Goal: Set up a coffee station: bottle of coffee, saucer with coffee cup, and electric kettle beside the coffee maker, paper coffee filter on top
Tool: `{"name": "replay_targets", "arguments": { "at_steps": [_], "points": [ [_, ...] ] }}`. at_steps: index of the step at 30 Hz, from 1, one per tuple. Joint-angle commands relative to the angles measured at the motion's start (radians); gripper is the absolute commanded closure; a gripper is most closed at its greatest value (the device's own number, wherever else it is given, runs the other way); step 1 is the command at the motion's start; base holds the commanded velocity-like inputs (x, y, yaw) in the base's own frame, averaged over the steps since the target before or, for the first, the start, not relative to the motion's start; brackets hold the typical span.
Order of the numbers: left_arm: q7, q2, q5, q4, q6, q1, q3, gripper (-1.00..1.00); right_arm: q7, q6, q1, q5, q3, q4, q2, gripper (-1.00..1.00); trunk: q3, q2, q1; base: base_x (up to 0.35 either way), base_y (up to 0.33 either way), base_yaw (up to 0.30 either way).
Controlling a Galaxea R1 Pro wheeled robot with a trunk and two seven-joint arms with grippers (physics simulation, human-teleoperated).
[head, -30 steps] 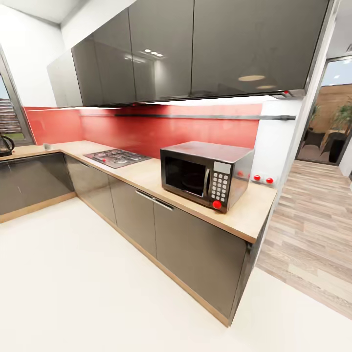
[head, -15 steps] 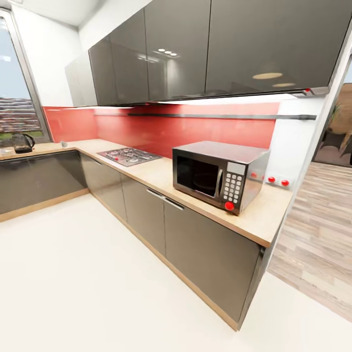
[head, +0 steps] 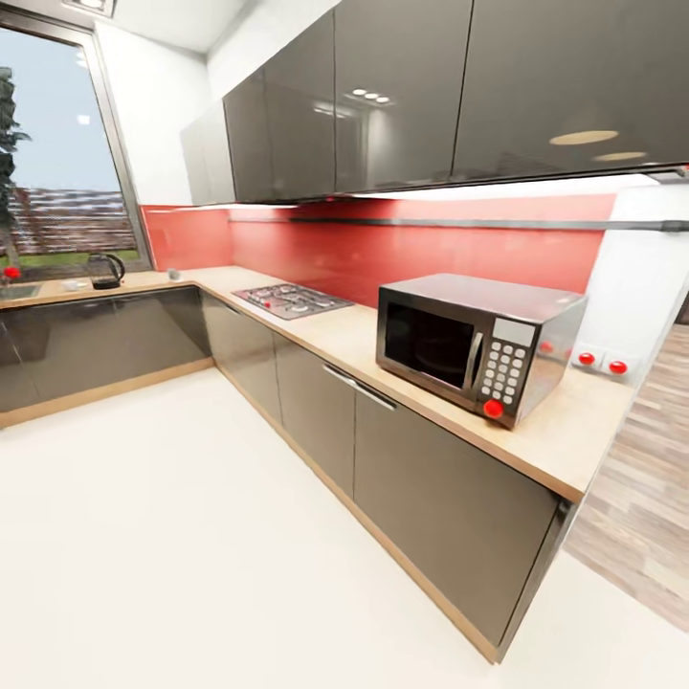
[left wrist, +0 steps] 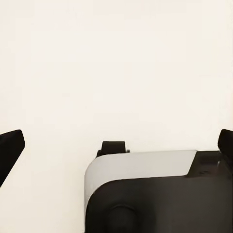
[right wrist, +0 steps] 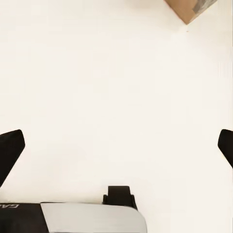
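The dark electric kettle (head: 105, 271) stands on the far counter under the window, at the left of the head view. Beside it lie a small pale object (head: 72, 284) and a small grey cup-like item (head: 174, 275), both too small to identify. My left gripper (left wrist: 116, 145) hangs over the pale floor, its black fingertips (left wrist: 10, 148) spread wide and nothing between them. My right gripper (right wrist: 116, 145) is open in the same way above the floor, fingertips (right wrist: 10, 145) far apart. The coffee maker, coffee bottle and filter are out of view.
An L-shaped wooden countertop (head: 574, 435) runs along the red backsplash with a microwave (head: 478, 344) and a gas hob (head: 292, 300) on it. Dark cabinets hang above. The robot's grey base (left wrist: 145, 167) sits below the grippers. A wide cream floor (head: 191, 536) lies ahead.
The camera has swung left: microwave and counter slid rightward in the picture, and the window and kettle counter have come further into view.
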Motion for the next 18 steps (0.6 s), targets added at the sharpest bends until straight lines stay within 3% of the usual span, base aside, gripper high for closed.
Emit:
{"name": "replay_targets", "arguments": {
  "at_steps": [1,6,10,12,18],
  "points": [
    [0.001,0.000,0.000,-0.011,-0.003,-0.001,0.000,-1.00,0.000,-0.013,0.000,0.000,0.000,-0.010,0.000,-1.00,-0.002,0.000,0.000,0.000,0.000,0.243],
    [0.007,0.002,0.007,-0.077,-0.001,-0.010,0.017,-1.00,0.001,-0.030,0.000,0.001,0.001,-0.035,0.001,-1.00,-0.007,0.000,0.000,0.000,0.000,0.241],
    [0.008,0.000,0.033,-0.122,0.000,-0.033,0.083,-1.00,0.001,-0.032,0.000,0.002,0.001,-0.035,0.000,-1.00,-0.011,0.000,0.000,0.000,0.000,0.239],
    [0.008,-0.001,0.037,-0.127,0.001,-0.047,0.096,-1.00,0.001,-0.032,0.000,0.002,0.001,-0.035,0.000,-1.00,-0.013,0.000,0.000,0.000,0.000,0.238],
    [0.007,-0.002,0.039,-0.132,0.003,-0.079,0.110,-1.00,0.001,-0.032,0.000,0.003,0.002,-0.032,0.000,-1.00,-0.003,0.035,-0.019,0.000,0.000,0.238]
  ]
}}
